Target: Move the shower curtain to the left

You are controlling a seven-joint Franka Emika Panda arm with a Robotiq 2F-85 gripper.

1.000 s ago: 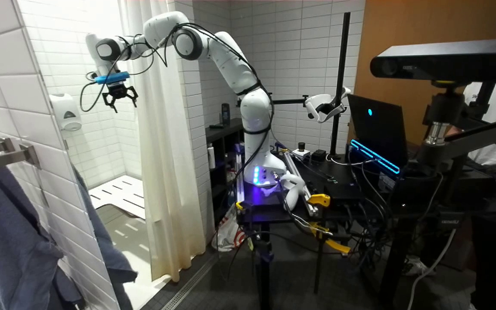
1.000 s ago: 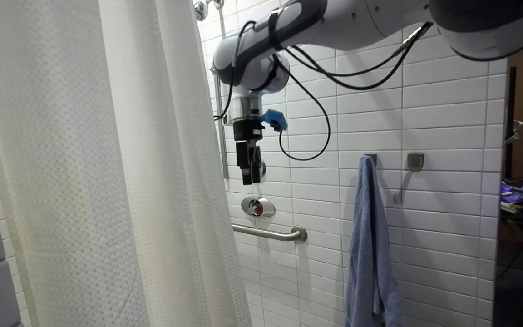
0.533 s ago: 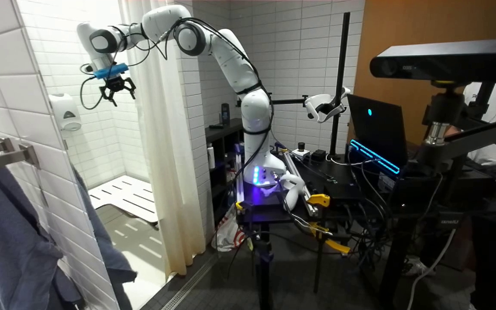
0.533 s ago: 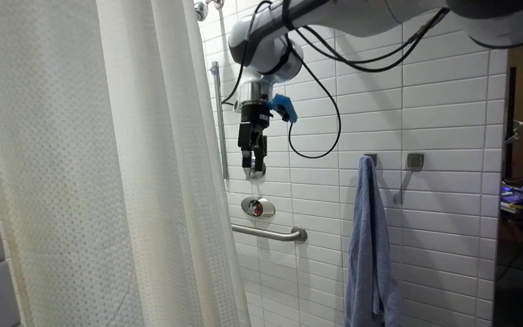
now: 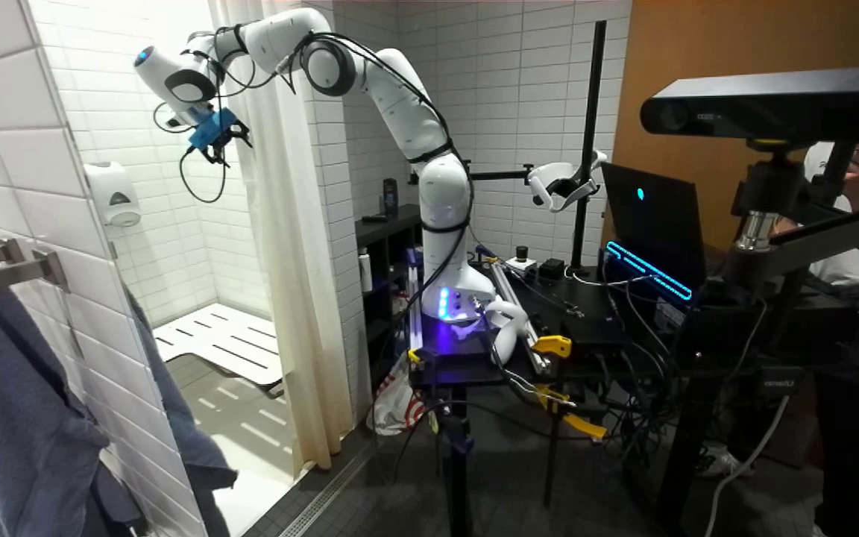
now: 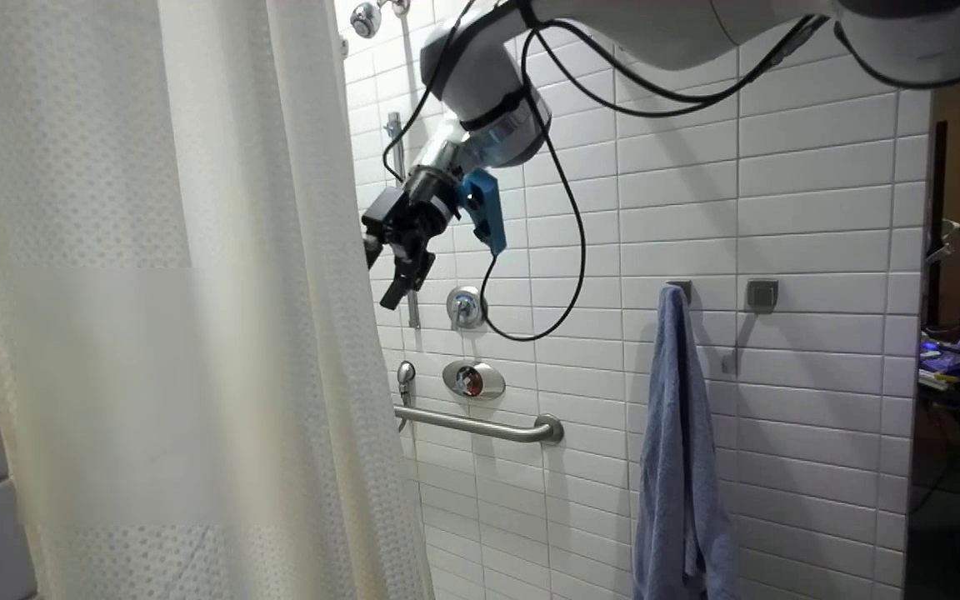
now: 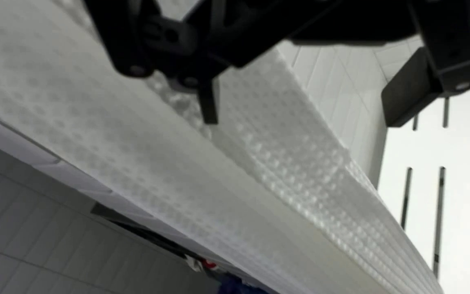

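The off-white shower curtain (image 5: 310,283) hangs in folds at the shower opening, against the tiled pillar. It fills the left of an exterior view (image 6: 280,350) and crosses the wrist view (image 7: 227,192) diagonally. My gripper (image 5: 234,148) is inside the shower, tilted toward the curtain at upper height. In an exterior view the gripper (image 6: 382,277) is at the curtain's free edge, one finger partly hidden there. In the wrist view the gripper's fingers (image 7: 305,110) are wide apart. One finger is in front of the curtain, the other beyond its edge. Whether they touch it I cannot tell.
A slatted white bench (image 5: 221,339) stands inside the shower. A soap dispenser (image 5: 112,194) is on the wall. A blue towel (image 6: 684,450) hangs beside a grab bar (image 6: 480,427). A tiled pillar (image 5: 336,186) stands beside the curtain.
My gripper has tilted from pointing down to pointing at the curtain. The curtain's free edge has shifted toward the pillar, uncovering more of the bench. The arm first rose slightly.
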